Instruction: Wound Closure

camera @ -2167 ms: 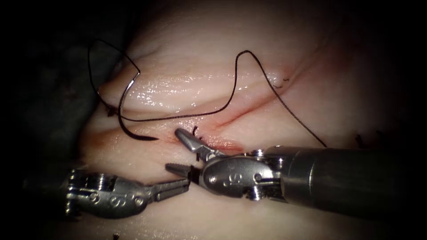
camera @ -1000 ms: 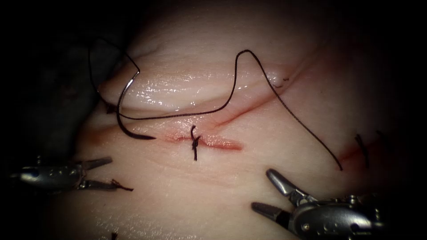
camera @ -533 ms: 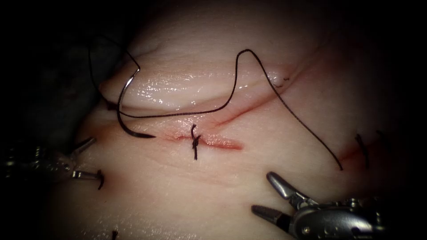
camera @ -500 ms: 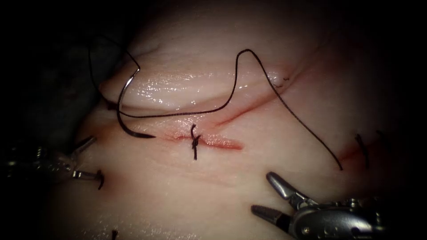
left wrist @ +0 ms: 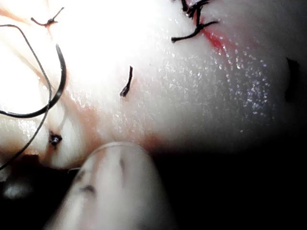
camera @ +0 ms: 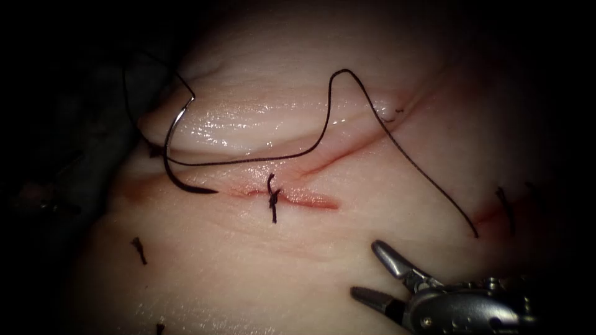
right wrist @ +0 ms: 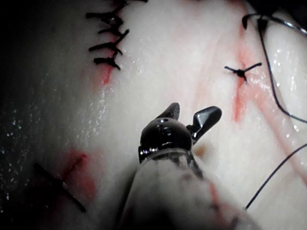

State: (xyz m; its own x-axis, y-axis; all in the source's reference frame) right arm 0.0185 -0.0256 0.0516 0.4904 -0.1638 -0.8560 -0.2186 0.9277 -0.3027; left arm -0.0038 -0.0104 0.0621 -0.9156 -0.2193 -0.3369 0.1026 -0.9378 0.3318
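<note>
- Pale, glistening tissue (camera: 261,267) fills the endoscope view, with darkness around its edges.
- At the far left of the tissue, a short cut end of thread (camera: 139,250) lies loose on the surface, well to the left of and below the cut; the left wrist view shows the same small piece (left wrist: 126,82) lying free.
- The left tool (left wrist: 108,191) appears as a pale, blurred shaft close to the left wrist camera; whether its fingers are apart or together cannot be told, and it is seen holding nothing.
- The curved needle (camera: 174,155) rests free on the tissue at the left end of the cut, held by neither tool, its point lying on the surface toward the knot; whether any part is in the tissue cannot be told.
- The thread (camera: 329,111) runs from the needle's upper end, loops out left, then crosses rightward along a fold, arches up and slopes down to a free end on the right.
- The cut (camera: 298,198), a reddish line with red fluid (camera: 310,200), carries a tied knot (camera: 272,198) with short tails.
- The right tool (camera: 372,270) sits below and right of the cut, its fingers spread apart and holding nothing.
</note>
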